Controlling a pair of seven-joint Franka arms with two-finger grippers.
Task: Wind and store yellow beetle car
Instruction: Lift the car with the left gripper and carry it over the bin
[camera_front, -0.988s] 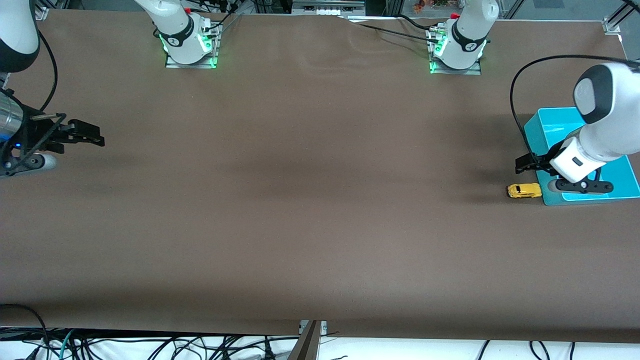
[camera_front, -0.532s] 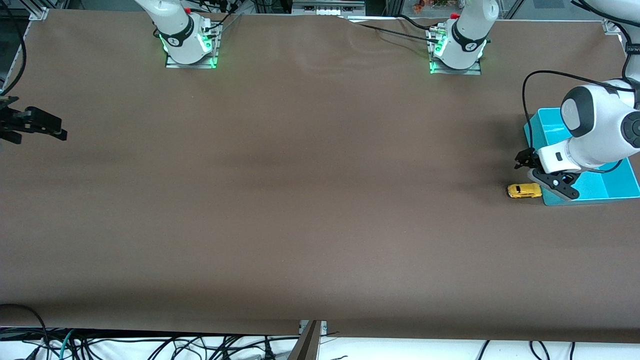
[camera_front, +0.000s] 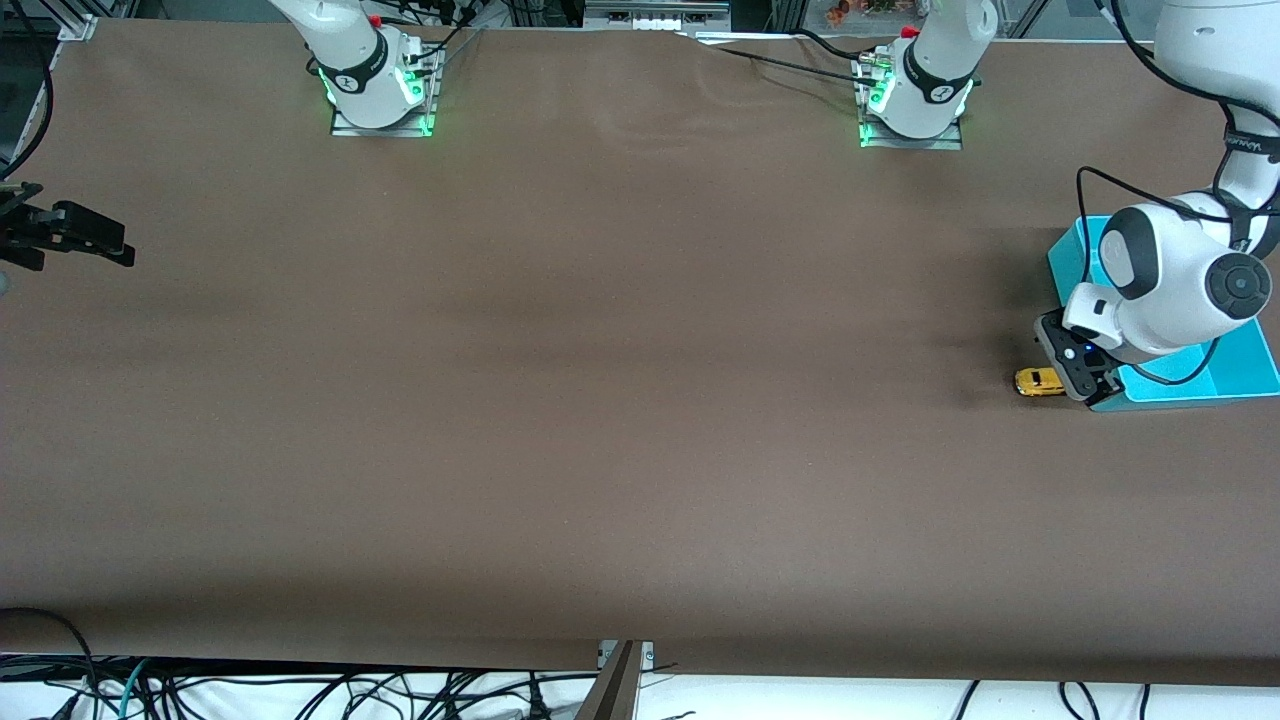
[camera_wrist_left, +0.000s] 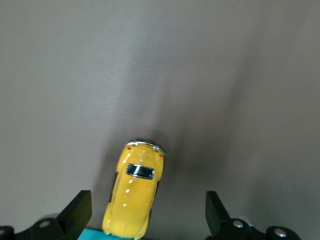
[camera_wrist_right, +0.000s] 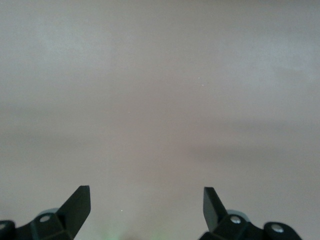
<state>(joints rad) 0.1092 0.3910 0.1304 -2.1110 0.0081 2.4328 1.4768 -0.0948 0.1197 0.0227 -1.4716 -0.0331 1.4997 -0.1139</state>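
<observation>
Front view: left gripper (camera_front: 1075, 372) low over the yellow beetle car (camera_front: 1038, 382), car parked on the brown table (camera_front: 600, 400) just beside the turquoise bin (camera_front: 1240, 372), at the left arm's end. Right gripper (camera_front: 85, 238) waiting over the table's edge at the right arm's end.

Left wrist view: fingers (camera_wrist_left: 77, 212) spread wide, nothing pinched. Car (camera_wrist_left: 133, 195) between the fingertips but off-centre, closer to one finger, nose touching the bin's rim. Best to centre first, then descend straight and close across the flanks, clear of the wheels; likely slippery, rounded glossy body. Bright yellow shell, dark roof window, chrome bumper, tiny red tail lights.

Right wrist view: fingers (camera_wrist_right: 75, 205) spread, only bare table beneath.
</observation>
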